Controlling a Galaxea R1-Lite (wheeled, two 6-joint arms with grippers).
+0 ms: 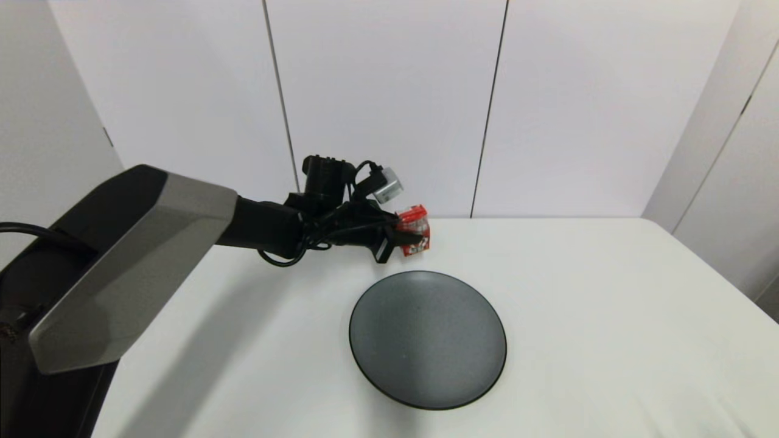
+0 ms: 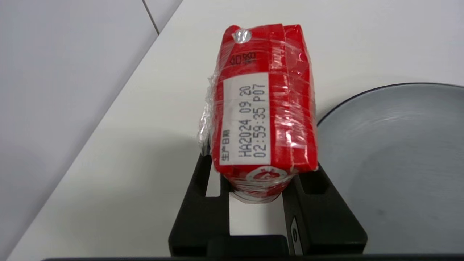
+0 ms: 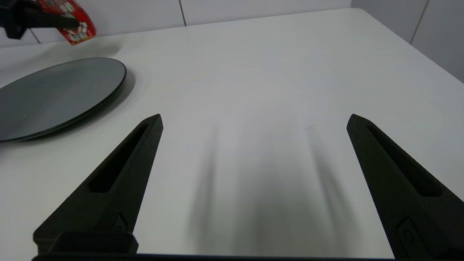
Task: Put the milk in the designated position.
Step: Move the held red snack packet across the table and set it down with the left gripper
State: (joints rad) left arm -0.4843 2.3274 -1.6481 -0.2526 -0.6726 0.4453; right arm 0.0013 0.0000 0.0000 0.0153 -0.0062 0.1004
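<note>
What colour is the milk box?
Red, with a white date label; the left wrist view shows the milk best.

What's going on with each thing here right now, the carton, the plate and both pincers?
Small red milk carton: gripped, held off the white table.
Round dark grey plate: empty, flat on the table.
Left pincer: shut on the carton.
Right pincer: open, holding nothing.

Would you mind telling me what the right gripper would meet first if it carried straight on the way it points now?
Probably the white wall at the back: the open right gripper points level over bare tabletop, with the plate off to one side. Depth is hard to judge.
</note>
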